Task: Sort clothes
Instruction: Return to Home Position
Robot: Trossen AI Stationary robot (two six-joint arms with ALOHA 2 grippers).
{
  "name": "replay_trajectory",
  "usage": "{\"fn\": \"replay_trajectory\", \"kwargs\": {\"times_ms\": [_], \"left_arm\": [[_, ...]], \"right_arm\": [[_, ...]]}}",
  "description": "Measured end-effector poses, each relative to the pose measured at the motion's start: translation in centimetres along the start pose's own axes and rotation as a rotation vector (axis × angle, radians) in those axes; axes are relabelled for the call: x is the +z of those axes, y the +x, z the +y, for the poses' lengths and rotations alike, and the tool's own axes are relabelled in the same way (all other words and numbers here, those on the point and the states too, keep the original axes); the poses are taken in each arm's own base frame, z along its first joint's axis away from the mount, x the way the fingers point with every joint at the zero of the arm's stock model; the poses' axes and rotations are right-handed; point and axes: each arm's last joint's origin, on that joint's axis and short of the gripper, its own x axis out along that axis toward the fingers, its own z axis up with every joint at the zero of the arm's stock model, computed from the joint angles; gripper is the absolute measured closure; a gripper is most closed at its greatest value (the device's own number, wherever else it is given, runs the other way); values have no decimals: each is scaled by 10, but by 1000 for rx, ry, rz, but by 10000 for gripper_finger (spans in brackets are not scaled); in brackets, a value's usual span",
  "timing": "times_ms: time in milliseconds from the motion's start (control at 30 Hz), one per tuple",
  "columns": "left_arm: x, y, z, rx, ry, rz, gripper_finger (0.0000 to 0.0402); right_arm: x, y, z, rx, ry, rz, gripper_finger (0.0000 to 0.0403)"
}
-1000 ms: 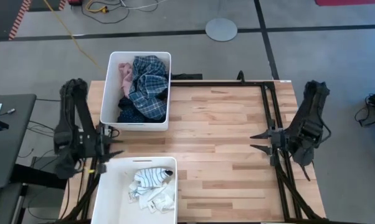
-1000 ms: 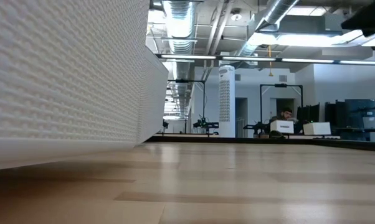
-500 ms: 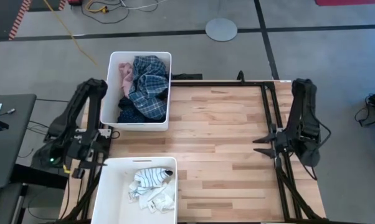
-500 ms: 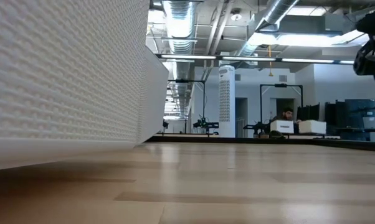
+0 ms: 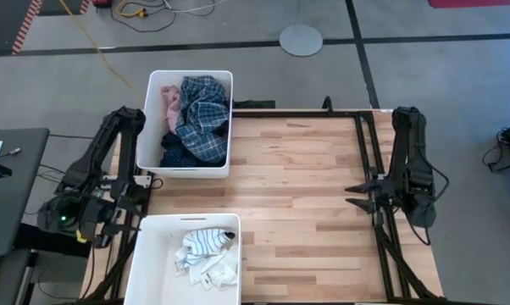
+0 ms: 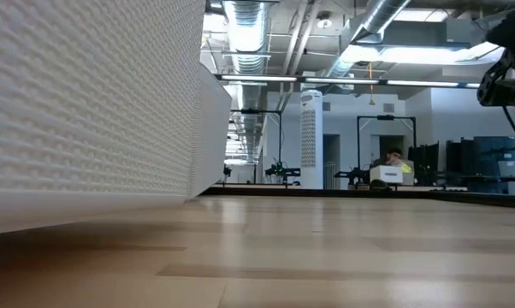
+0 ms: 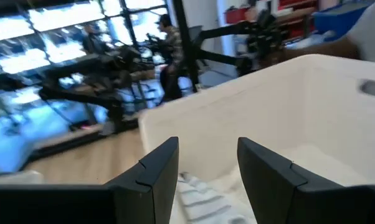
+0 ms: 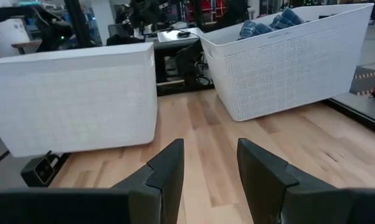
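The far white bin holds a pink shirt, a blue plaid shirt and a navy piece. The near white bin holds white and striped socks, which also show in the left wrist view. My left gripper is open and empty at the table's left edge, just left of the near bin, its fingers pointing at the bin. My right gripper is open and empty above the table's right part, facing both bins.
Bare wooden tabletop lies between the bins and my right gripper. A black frame rail runs along the table's right side. The near bin's wall fills the left of the low view. A person sits in the room far behind.
My left arm has folded back, and its gripper has drawn toward the table's left edge, beside the near bin's corner. My right arm has swung its elbow inward while its gripper stays near the same spot. The clothes have not moved.
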Motion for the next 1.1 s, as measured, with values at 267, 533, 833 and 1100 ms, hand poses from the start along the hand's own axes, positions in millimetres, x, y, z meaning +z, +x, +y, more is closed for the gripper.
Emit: {"fn": "replay_trajectory", "kwargs": {"times_ms": [267, 533, 833, 1100], "left_arm": [[11, 16, 0, 170, 122, 23, 249], [5, 39, 16, 402, 155, 83, 283], [-3, 51, 32, 563, 185, 140, 296], [-19, 53, 53, 696, 232, 226, 297]], "right_arm": [[2, 1, 2, -9, 27, -5, 239], [2, 1, 1, -9, 23, -4, 239], [1, 1, 2, -9, 22, -4, 239], [1, 1, 2, -9, 20, -4, 239]]}}
